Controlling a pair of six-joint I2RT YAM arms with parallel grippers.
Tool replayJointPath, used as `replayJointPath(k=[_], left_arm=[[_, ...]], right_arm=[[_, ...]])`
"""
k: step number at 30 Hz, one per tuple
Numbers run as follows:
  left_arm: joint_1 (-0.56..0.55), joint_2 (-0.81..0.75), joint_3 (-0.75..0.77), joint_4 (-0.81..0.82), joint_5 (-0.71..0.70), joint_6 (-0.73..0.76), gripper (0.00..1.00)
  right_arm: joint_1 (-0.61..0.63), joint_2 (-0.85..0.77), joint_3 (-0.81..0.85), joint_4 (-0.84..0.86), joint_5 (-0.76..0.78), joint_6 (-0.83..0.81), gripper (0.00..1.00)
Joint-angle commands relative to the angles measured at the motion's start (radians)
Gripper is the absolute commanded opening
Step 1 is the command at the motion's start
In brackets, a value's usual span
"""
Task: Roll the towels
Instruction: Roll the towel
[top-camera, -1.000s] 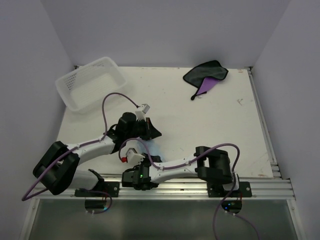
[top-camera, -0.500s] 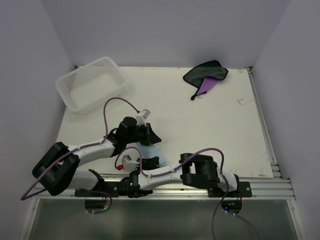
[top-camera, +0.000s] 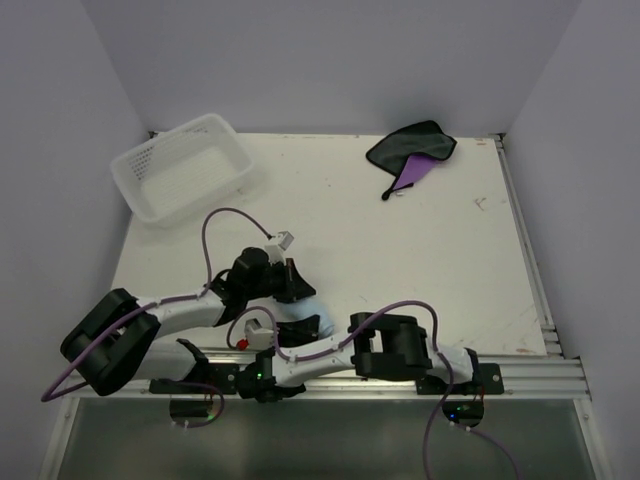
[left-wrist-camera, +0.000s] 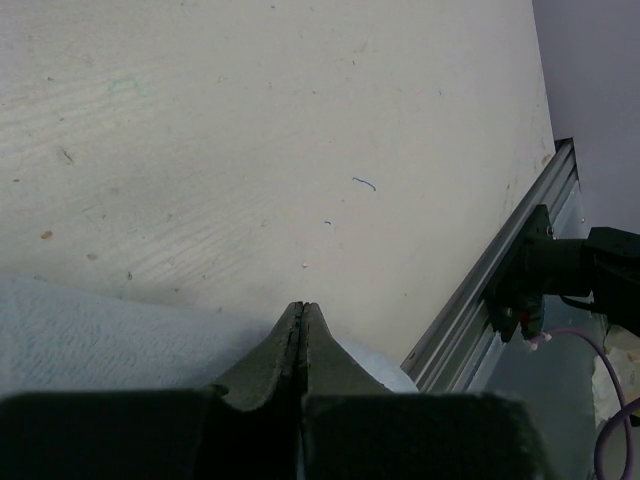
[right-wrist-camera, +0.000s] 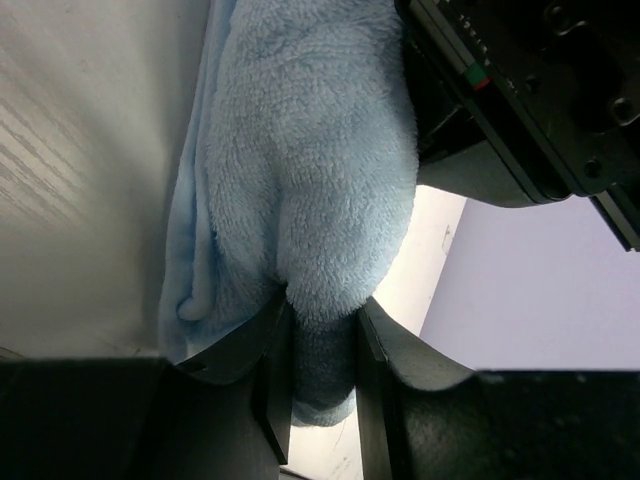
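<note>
A white, scuffed table sits between pale lilac walls, with a metal rail along its near edge. The basket stands in the far left corner, and the purple towel lies crumpled far right. The blue towel is bunched by the near edge, a fold pinched in the right gripper. The left gripper, its tips pressed together, sits over the same towel

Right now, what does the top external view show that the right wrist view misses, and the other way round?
Only top external: the white lattice basket at far left and the purple and dark grey towel crumpled at the far edge. Only right wrist: the right gripper's fingers pinching a thick fold of the light blue towel. Both: that light blue towel and the right gripper.
</note>
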Motion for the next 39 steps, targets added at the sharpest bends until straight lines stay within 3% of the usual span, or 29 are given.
replayJointPath(k=[1,7,10,11,14,22,30,39], left_arm=[[-0.018,-0.001,-0.058,0.072,-0.02,-0.017,0.0],[-0.02,0.022,-0.123,0.133,-0.02,-0.003,0.0],[-0.02,0.033,-0.127,0.124,-0.032,0.015,0.0],[-0.021,0.036,-0.13,0.124,-0.034,0.015,0.0],[-0.02,0.043,-0.143,0.135,-0.04,0.015,0.0],[-0.02,0.059,-0.172,0.159,-0.058,0.014,0.0],[-0.02,0.034,-0.19,0.172,-0.086,0.005,0.0],[-0.02,0.034,-0.193,0.178,-0.084,0.012,0.0]], right_arm=[[-0.015,0.018,0.018,0.0,-0.014,0.022,0.29],[-0.015,0.021,0.032,-0.008,-0.02,0.024,0.37],[-0.013,-0.007,0.015,-0.007,-0.014,0.056,0.45],[-0.015,-0.022,-0.014,0.033,-0.02,0.056,0.54],[-0.015,-0.089,-0.067,0.104,-0.068,0.059,0.6],[-0.015,-0.258,-0.14,0.18,-0.121,0.097,0.62],[-0.02,-0.611,-0.389,0.565,-0.301,-0.004,0.64],[-0.073,-0.838,-0.593,0.857,-0.573,-0.055,0.66]])
